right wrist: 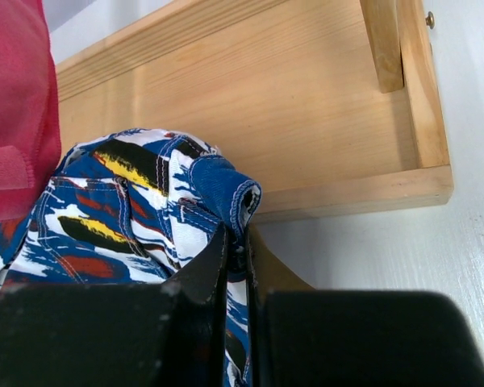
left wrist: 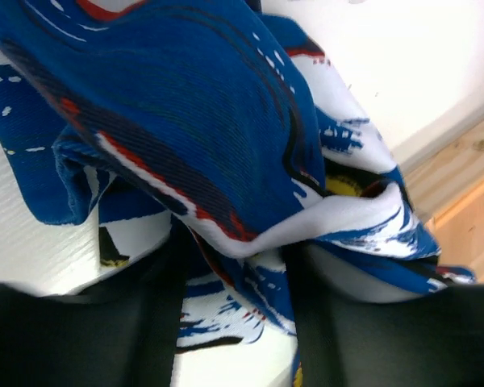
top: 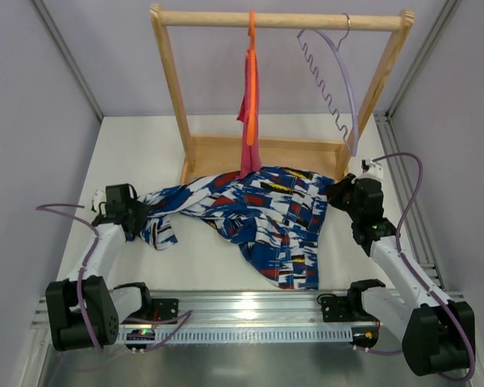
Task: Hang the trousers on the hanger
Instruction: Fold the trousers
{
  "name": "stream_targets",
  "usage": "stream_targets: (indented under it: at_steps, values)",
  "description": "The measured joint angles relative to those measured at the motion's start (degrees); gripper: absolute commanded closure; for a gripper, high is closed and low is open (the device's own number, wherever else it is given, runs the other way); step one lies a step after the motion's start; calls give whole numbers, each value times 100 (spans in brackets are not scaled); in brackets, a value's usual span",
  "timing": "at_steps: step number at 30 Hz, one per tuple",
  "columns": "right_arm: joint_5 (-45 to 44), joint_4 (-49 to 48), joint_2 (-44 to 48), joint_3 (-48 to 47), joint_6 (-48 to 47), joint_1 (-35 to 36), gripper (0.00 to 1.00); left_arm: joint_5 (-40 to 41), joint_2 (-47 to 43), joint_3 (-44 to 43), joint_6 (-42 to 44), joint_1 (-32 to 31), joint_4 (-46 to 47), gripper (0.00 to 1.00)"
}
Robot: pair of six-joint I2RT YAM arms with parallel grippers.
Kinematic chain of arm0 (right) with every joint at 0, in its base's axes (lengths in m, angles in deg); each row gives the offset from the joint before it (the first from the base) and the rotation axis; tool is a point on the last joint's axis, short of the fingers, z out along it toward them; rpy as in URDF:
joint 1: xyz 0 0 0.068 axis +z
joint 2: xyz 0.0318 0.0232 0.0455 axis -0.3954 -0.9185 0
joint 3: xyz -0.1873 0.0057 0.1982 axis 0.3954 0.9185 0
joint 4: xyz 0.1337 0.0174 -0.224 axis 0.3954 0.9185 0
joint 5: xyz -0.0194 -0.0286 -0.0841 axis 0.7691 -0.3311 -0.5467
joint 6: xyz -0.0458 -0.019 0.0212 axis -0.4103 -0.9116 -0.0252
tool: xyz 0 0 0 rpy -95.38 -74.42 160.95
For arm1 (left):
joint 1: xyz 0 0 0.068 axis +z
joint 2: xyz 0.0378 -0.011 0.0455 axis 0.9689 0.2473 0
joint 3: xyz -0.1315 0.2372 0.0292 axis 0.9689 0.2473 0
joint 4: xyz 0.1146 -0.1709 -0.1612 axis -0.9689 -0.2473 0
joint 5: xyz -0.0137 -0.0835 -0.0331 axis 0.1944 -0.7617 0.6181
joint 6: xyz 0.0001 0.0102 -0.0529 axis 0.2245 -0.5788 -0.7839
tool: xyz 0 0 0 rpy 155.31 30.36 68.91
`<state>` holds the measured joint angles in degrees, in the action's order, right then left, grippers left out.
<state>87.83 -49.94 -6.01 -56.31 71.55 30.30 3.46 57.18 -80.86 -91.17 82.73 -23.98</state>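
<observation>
Blue printed trousers (top: pixel 258 214) lie crumpled on the desk (top: pixel 202 266), right fingers (right wrist: pixel 198 282) pinching one hem, left fingers (left wrist: pixel 363 339) apart around a fold; the lilac hanger (top: pixel 323 85) hangs bare on the rack (top: pixel 282 19).

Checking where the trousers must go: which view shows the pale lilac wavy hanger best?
Top external: the pale lilac wavy hanger hangs whole on the wooden rail. Neither wrist view shows it.
</observation>
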Motion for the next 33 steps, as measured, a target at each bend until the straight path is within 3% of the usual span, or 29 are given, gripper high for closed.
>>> stream_targets:
  at_steps: [1,3,6,20,32,33]
  values:
    - [13,37,81,0,-2,0,96,44,55,7,-35,7,37,64]
    - [31,127,247,-2,-4,0,96,160,76,20,-149,11,129,75]
    - [46,306,433,-2,-17,0,96,310,63,9,-188,11,225,100]
    - [-385,1882,1126,-695,-79,2,96,1086,-1132,-1062,133,9,-680,100]
    - [-417,2837,1381,-756,-164,4,96,1478,-1255,-990,164,9,-1399,100]
    - [-380,2855,1375,-750,-164,4,96,1475,-1211,-981,184,9,-1423,96]
